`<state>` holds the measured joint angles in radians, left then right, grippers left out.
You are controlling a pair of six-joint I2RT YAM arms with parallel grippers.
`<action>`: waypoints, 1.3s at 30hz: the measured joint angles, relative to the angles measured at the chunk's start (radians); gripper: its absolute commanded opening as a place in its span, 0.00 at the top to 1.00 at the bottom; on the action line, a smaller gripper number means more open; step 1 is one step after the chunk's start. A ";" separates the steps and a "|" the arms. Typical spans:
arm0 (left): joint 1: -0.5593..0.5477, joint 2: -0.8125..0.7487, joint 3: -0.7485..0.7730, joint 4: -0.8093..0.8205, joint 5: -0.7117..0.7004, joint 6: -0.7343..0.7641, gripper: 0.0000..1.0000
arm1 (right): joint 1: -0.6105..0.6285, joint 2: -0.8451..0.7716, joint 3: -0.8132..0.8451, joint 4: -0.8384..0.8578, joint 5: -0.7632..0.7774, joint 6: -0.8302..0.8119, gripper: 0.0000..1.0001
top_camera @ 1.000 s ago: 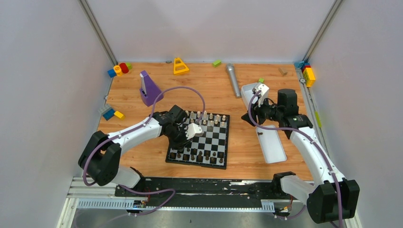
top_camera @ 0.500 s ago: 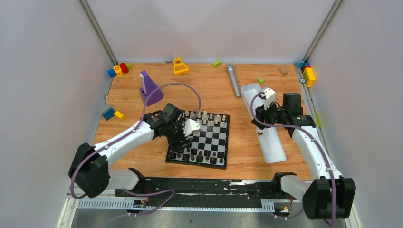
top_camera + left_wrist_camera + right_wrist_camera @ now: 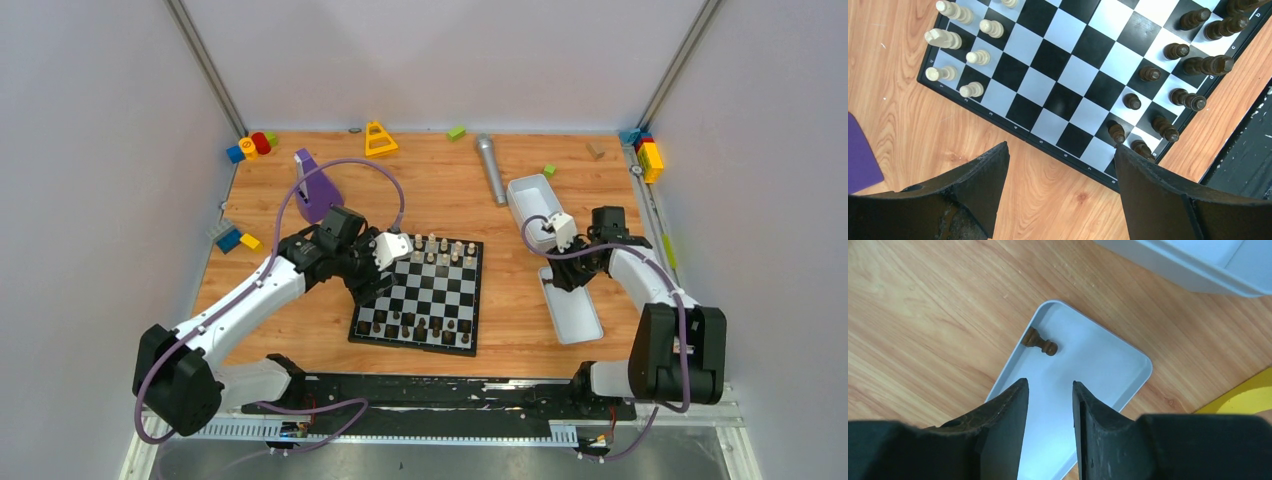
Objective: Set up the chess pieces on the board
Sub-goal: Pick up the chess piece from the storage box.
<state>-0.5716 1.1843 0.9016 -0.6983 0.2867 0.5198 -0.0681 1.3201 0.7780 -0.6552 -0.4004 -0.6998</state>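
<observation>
Currently the board (image 3: 420, 295) lies flat at the middle of the worktop (image 3: 300, 215), with its near edge close to the black rail (image 3: 430, 390) at the front. Cream chess pieces (image 3: 955, 40) stand in two rows along its far edge and dark chess pieces (image 3: 1173, 75) in two rows along its near edge. The middle rows of squares between them are bare.

The left hand (image 3: 1060, 150) hangs over the board's left border. Its jaws are wide apart and grip nothing. The purple object (image 3: 318, 190) stands just behind the left arm, and the left enclosure wall lies beyond it.

A strip of bare wood separates the board's right edge from two white trays. The right hand (image 3: 1048, 387) is over the near tray (image 3: 1088, 370), with a narrow gap between its jaws and nothing in that gap. One dark pawn (image 3: 1039, 342) lies on its side in a corner of this tray, close to the wall and apart from the fingers. The far tray (image 3: 1198, 260) sits just beyond, not touching the near one.

A grey cylinder (image 3: 490, 168) and toy blocks (image 3: 250, 145) lie along the far edge and in the corners.

Small white marks run along the board's border; they appear to be rank numerals and file letters, though they are too fine to read with certainty.
</observation>
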 measured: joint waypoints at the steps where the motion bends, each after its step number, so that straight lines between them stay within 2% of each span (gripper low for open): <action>1: 0.000 0.000 0.003 0.000 -0.002 0.001 0.15 | -0.001 0.022 0.000 -0.001 0.005 -0.029 0.61; 14: 0.000 0.000 0.022 -0.002 -0.021 0.009 0.15 | -0.002 0.161 0.067 -0.010 0.014 -0.270 0.58; 30: 0.003 0.001 0.035 0.000 -0.040 0.037 0.13 | 0.093 0.257 0.101 -0.019 0.025 -0.328 0.55; 33: 0.003 0.000 0.035 0.000 -0.043 0.044 0.13 | 0.116 0.268 0.111 -0.021 0.033 -0.338 0.57; 39: 0.005 0.000 0.035 0.000 -0.054 0.052 0.12 | 0.124 0.272 0.114 -0.029 0.030 -0.347 0.70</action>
<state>-0.5671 1.1847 0.9363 -0.6987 0.2329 0.5720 0.0563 1.5917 0.8917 -0.6838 -0.3706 -1.0466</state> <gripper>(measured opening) 0.872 0.369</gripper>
